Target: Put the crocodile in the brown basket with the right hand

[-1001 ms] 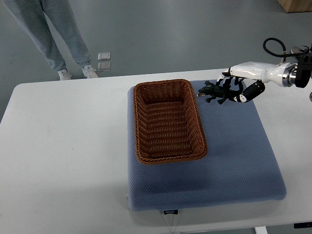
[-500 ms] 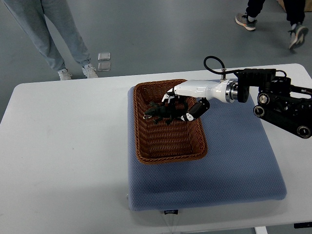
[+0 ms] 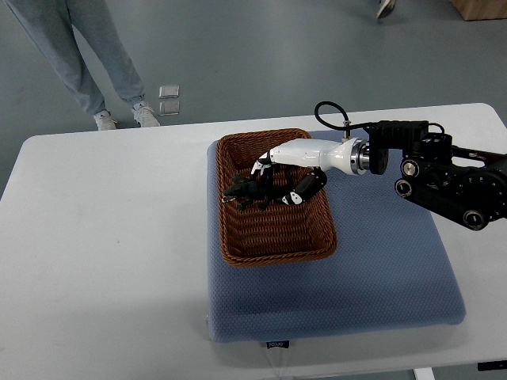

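White table [image 3: 103, 237] on a grey floor [image 3: 261, 55] carries a blue pad [image 3: 380, 269] and the brown wicker basket [image 3: 277, 255], over whose far half I see the right hand [image 3: 295, 161] curled round the dark, spiky crocodile [image 3: 248, 190], now slightly further left than half a second ago.

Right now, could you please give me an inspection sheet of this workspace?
Surface: white table with a blue pad on it.
Job's things: brown basket sits on the pad; crocodile is over the basket's inside, in the hand's loosening grasp.
Clutter: nothing seen.
Hands: right hand opening to let go of the crocodile above the basket; left not in view.
Cables: black cable loops at the right wrist.
Surroundings: a person's legs beyond the table; small square things on the floor; a box corner.
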`<state>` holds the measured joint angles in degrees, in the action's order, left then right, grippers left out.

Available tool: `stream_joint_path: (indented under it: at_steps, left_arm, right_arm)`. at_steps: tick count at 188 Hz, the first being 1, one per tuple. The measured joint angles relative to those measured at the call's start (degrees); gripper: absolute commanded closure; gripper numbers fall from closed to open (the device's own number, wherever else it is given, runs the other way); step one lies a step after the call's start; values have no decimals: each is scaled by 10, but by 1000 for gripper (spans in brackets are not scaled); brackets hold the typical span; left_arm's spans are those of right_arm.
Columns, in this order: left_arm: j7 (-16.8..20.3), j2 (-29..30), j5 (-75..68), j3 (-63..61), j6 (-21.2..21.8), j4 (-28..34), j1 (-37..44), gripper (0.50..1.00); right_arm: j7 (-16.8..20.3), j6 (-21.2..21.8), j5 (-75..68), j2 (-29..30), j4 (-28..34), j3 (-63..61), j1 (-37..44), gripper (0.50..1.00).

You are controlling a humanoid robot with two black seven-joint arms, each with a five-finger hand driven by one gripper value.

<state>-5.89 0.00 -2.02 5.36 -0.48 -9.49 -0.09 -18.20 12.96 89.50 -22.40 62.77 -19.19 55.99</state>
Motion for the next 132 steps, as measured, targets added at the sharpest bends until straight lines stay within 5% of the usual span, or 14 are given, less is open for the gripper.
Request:
stream_joint_path:
  at_steps: [21,132]
  left_arm:
    - [0,0,0,0,0,0,0,500]
    - [0,0,0,0,0,0,0,500]
  right_arm:
    - [-1,-1,-3,-3,0,-1,0,607]
    - [-3,-4,-92,-27,-4,-107,-18,576]
